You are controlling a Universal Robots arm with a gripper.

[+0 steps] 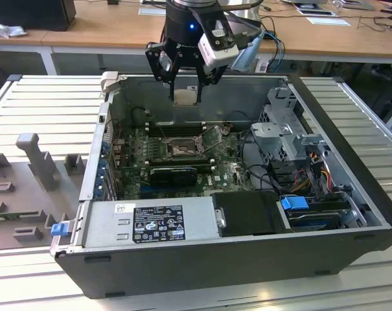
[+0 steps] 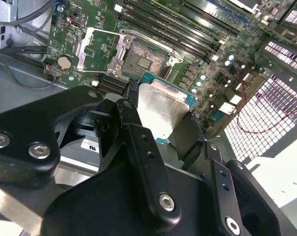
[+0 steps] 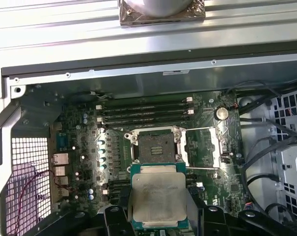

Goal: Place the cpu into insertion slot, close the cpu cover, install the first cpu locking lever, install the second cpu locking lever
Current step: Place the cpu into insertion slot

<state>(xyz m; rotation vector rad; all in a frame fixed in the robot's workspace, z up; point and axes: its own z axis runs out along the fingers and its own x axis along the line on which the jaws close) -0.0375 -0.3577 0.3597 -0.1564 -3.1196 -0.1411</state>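
Exterior view: the open computer case [image 1: 202, 256] sat on the slatted desk [image 1: 46, 103]. The green motherboard [image 1: 228, 175] lay flat inside it, and a drive cage [image 1: 283, 139] was packed in on the exterior view's right. The pincer [image 1: 184, 89] hung over the far side of the case, clamped on the cpu [image 1: 184, 96], clear above the board. The insertion slot [image 1: 181, 148] had nothing in it, and the cpu cover [image 1: 214, 137] was swung open just beside it.

Second wrist view: the black fingers [image 2: 131, 120] pinched the cpu [image 2: 160, 105] by two opposite edges, silver face showing. The insertion slot [image 2: 146, 61] was bare, with the cpu cover [image 2: 96, 49] flipped out alongside.

First wrist view: same deal. The cpu [image 3: 158, 196] was in the grip, apart from the bare insertion slot [image 3: 155, 146]. The cpu cover [image 3: 203, 145] was folded out beside it, with the long memory slots [image 3: 143, 112] just past.
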